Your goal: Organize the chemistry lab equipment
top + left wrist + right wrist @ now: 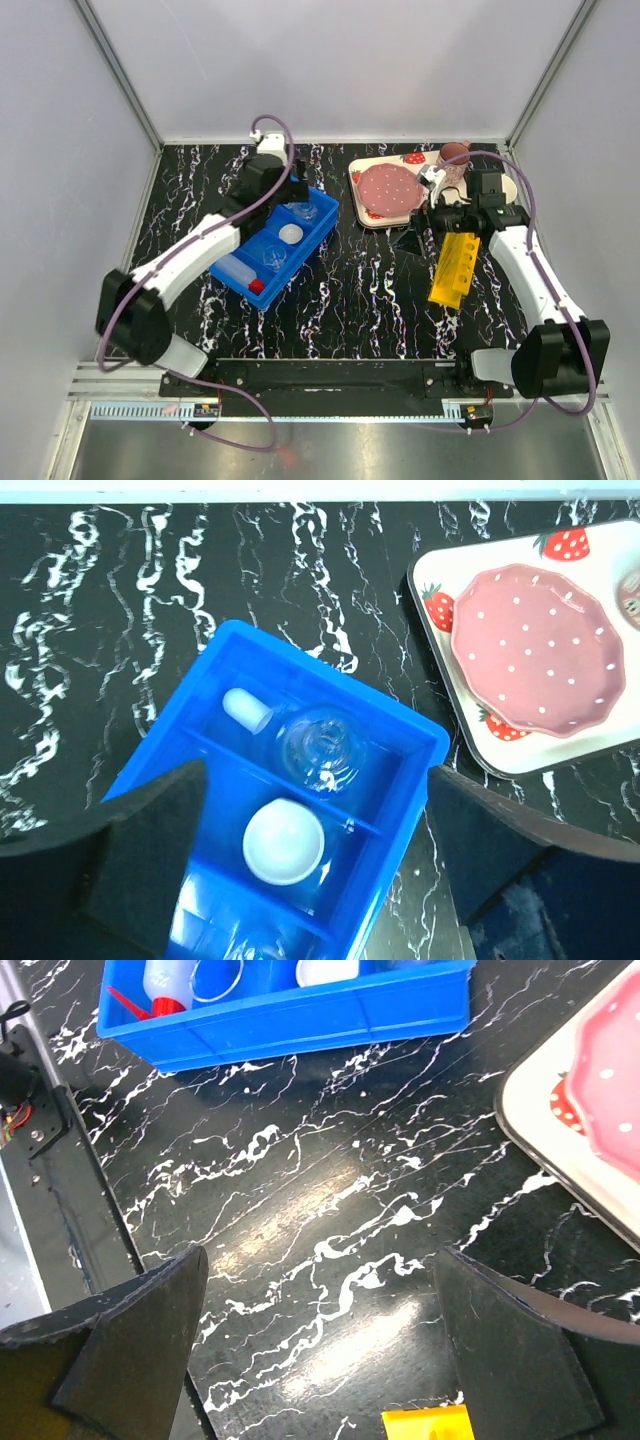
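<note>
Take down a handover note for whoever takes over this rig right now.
Left gripper: open, empty, above the far end of the blue plastic bin.
Right gripper: open, empty, over bare table near the yellow holed rack.
Done: translucent squeeze bottle with red nozzle, clear glass beakers and small white round dish are in the bin.
To do: rack lies on the table outside the bin; thin tubes not visible.

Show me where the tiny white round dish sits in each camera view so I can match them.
Top external: white dish left of centre, in the blue bin, second compartment from the far end.
Left wrist: dish lower centre, inside the bin.
Right wrist: dish at the top edge, cropped, inside the bin.
Shared landmark: the blue bin.
</note>
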Robot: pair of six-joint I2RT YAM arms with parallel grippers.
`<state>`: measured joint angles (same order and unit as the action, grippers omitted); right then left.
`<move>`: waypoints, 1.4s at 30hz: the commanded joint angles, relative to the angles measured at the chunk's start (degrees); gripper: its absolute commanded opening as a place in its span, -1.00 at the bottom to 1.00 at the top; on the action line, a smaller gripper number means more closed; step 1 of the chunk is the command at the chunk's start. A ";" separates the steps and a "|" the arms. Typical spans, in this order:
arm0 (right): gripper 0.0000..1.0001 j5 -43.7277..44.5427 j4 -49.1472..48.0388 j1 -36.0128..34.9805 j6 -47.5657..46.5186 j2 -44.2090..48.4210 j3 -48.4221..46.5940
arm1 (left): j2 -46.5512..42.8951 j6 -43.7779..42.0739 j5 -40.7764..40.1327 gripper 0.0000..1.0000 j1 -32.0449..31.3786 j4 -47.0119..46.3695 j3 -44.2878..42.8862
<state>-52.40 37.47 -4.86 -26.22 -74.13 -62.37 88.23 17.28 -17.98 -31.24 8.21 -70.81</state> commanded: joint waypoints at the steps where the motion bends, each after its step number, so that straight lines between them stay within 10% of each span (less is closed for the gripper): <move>1: 1.00 6.34 2.95 0.29 -2.96 4.34 -5.73 | -12.35 -0.50 4.86 0.98 3.55 4.00 3.65; 7: 1.00 20.56 3.75 0.38 5.28 7.06 -12.76 | -27.65 5.83 21.45 0.98 15.68 10.31 11.73; 18: 0.99 58.17 -4.70 0.47 28.68 14.89 -20.86 | -47.61 4.61 23.25 0.98 19.99 28.52 8.32; 42: 1.00 39.57 0.23 12.59 31.49 20.16 -24.73 | -52.72 3.29 24.04 0.98 19.99 33.71 3.04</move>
<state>-8.80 37.76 6.72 4.36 -54.26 -84.42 36.32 21.96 4.82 -11.55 42.13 -65.10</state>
